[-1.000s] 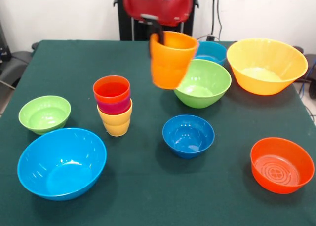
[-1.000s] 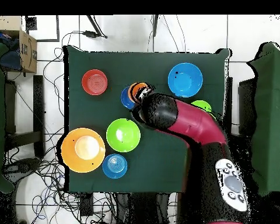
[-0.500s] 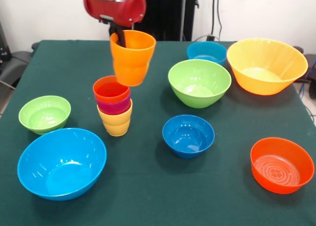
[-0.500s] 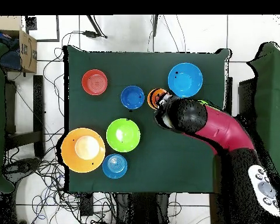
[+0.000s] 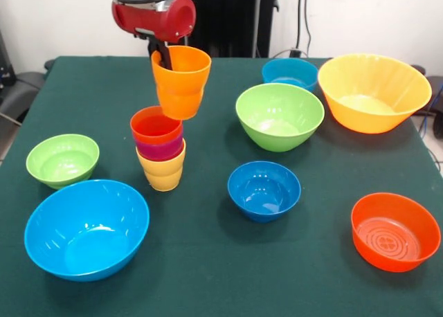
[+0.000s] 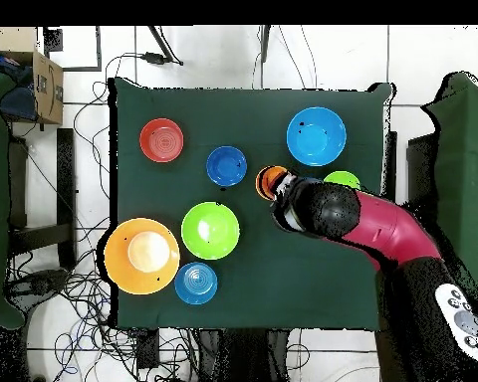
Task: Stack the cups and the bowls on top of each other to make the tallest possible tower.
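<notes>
Claw [image 5: 164,54] grips the orange cup [image 5: 180,82] by its rim (cup upright). The cup hangs just above the three-cup stack [image 5: 160,148] on the desk [image 5: 208,261].

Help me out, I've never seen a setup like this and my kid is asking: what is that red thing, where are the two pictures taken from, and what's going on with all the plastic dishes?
The red thing is a robot arm. At its end is the gripper, clamped on the rim of an orange cup, which it holds in the air just above a stack of three cups: yellow at the bottom, purple in the middle, red-orange on top.

One picture is taken from across the table, facing the robot. The other looks straight down from above, where the arm reaches in from the lower right.

On the green table stand bowls, all apart: a big light blue bowl, a small green bowl, a dark blue bowl, an orange-red bowl, a larger green bowl, a teal bowl and a large orange-yellow bowl.
</notes>
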Available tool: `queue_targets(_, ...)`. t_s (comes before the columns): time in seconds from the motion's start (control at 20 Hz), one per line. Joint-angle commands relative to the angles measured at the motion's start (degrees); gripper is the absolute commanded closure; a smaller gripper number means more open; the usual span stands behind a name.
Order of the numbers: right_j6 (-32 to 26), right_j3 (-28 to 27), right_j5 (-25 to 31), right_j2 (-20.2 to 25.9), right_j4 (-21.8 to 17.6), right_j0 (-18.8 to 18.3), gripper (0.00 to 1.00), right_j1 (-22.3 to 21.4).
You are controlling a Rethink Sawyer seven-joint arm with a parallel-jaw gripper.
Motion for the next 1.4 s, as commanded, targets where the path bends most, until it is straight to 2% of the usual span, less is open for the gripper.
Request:
queue_targets(0.05,-14.31,4.16,2.63,7.84,-7.24,-1.25,1.00,3.12)
queue_targets(0.65,-13.18,2.70,4.99,10.48,-11.50,-3.70,1.00,3.22)
queue_targets(1.1,-14.45,0.62,6.58,12.43,-14.12,-6.21,1.00,5.09)
queue_targets(1.4,-14.31,0.63,4.68,13.08,-16.19,-7.59,1.00,7.17)
